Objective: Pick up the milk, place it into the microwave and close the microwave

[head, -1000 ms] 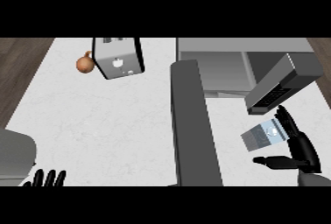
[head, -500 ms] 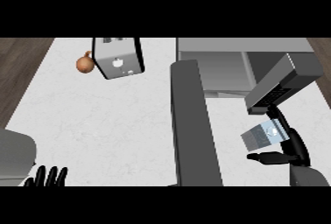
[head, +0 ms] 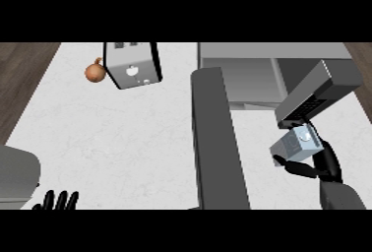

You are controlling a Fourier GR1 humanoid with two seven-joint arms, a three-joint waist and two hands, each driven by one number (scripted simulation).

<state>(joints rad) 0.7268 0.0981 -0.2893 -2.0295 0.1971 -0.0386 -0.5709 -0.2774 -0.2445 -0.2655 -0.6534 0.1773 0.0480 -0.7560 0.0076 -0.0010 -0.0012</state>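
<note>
Where the milk is: right of the open door, just below the microwave's dark angled panel, in the right hand; whether it touches the bench cannot be told.
Right hand: grasping the milk, fingers along its right side, thumb curled under its near end.
Left hand: lower left edge, released, fingers up, resting.
Microwave: upper right, cavity exposed, door standing open.
Bench: white; toaster at far edge, brown bulb just beside it.
</note>
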